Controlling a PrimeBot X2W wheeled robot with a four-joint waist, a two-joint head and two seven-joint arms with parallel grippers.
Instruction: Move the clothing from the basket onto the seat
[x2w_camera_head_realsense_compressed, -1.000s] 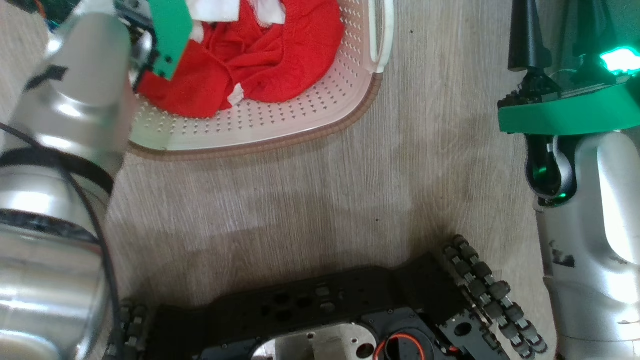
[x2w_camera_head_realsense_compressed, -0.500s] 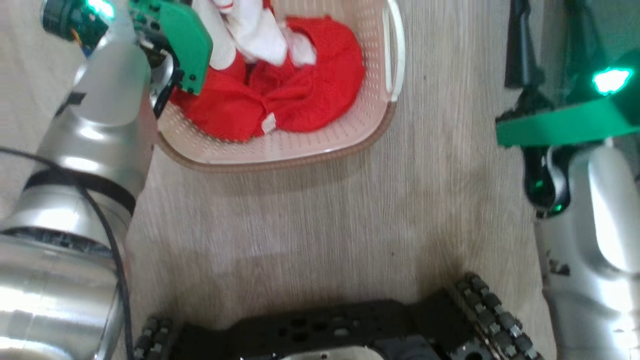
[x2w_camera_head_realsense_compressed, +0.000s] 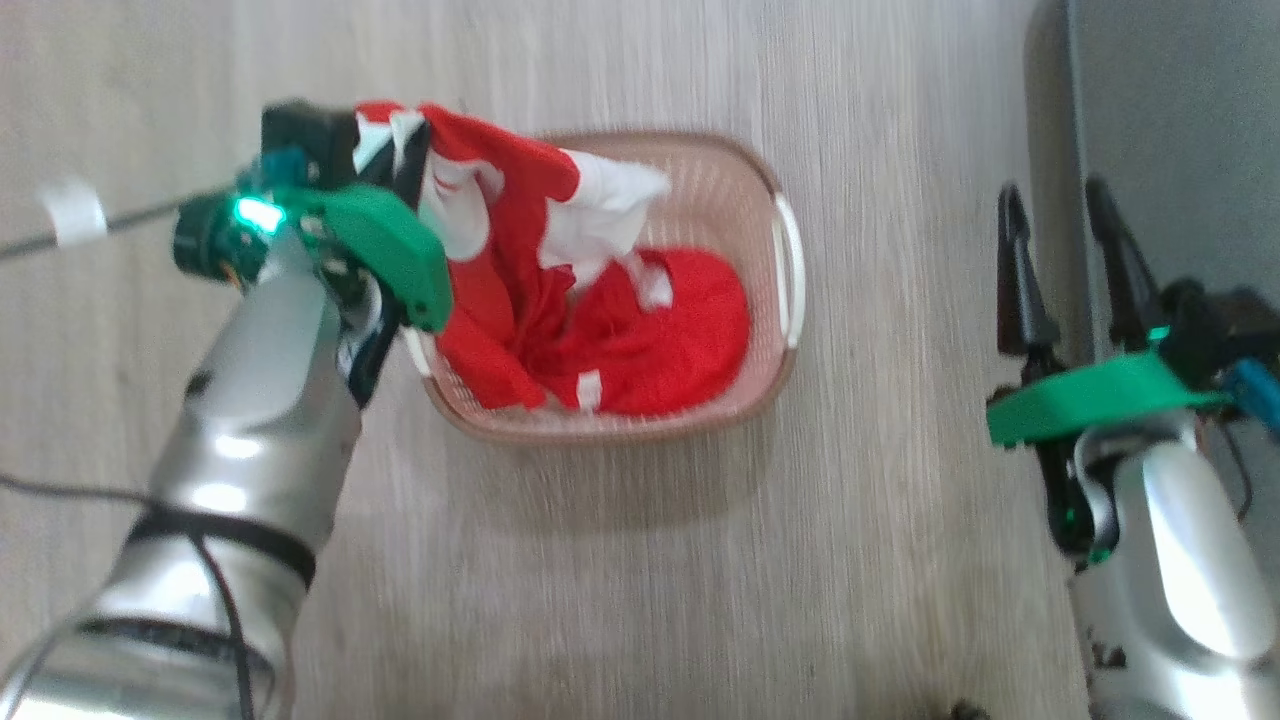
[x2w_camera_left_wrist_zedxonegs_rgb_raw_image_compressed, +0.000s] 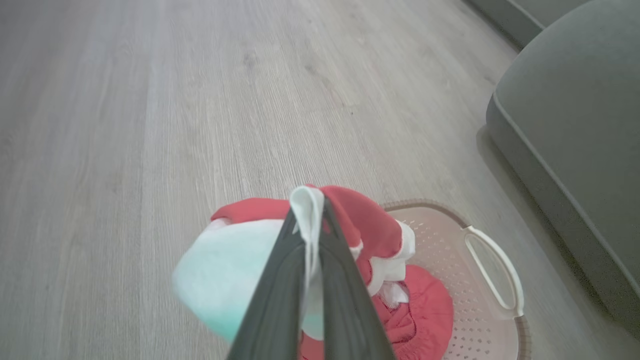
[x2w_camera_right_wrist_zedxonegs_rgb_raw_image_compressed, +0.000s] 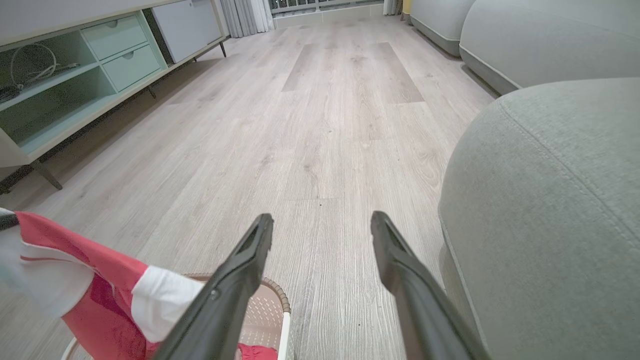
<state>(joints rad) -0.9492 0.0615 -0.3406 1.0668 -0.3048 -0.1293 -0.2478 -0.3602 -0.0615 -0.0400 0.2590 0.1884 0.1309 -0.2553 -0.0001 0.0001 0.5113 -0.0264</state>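
My left gripper (x2w_camera_left_wrist_zedxonegs_rgb_raw_image_compressed: 308, 220) is shut on a white fold of the clothing (x2w_camera_left_wrist_zedxonegs_rgb_raw_image_compressed: 370, 220). One red and white garment (x2w_camera_head_realsense_compressed: 500, 200) hangs from it above the left end of the basket (x2w_camera_head_realsense_compressed: 770, 400). My left gripper (x2w_camera_head_realsense_compressed: 405, 160) is partly covered by that cloth in the head view. More red clothing (x2w_camera_head_realsense_compressed: 680, 340) lies inside the cream basket (x2w_camera_left_wrist_zedxonegs_rgb_raw_image_compressed: 492, 280). My right gripper (x2w_camera_head_realsense_compressed: 1052, 200) stands open and empty to the basket's right, beside the grey seat (x2w_camera_head_realsense_compressed: 1180, 120). In the right wrist view its open fingers (x2w_camera_right_wrist_zedxonegs_rgb_raw_image_compressed: 322, 222) point over the floor, with the seat (x2w_camera_right_wrist_zedxonegs_rgb_raw_image_compressed: 550, 200) on the right and the lifted garment (x2w_camera_right_wrist_zedxonegs_rgb_raw_image_compressed: 100, 290) at lower left.
Pale wood floor (x2w_camera_head_realsense_compressed: 640, 560) surrounds the basket. A low cabinet with drawers and open shelves (x2w_camera_right_wrist_zedxonegs_rgb_raw_image_compressed: 75, 85) runs along the far left wall. More grey upholstered seating (x2w_camera_right_wrist_zedxonegs_rgb_raw_image_compressed: 525, 35) stands further back on the right. A cable with a white tag (x2w_camera_head_realsense_compressed: 75, 215) trails from the left arm.
The head camera has risen and shifted, so the whole basket now shows. My left gripper has lifted a red and white garment up from the pile in the basket. The right gripper stays open.
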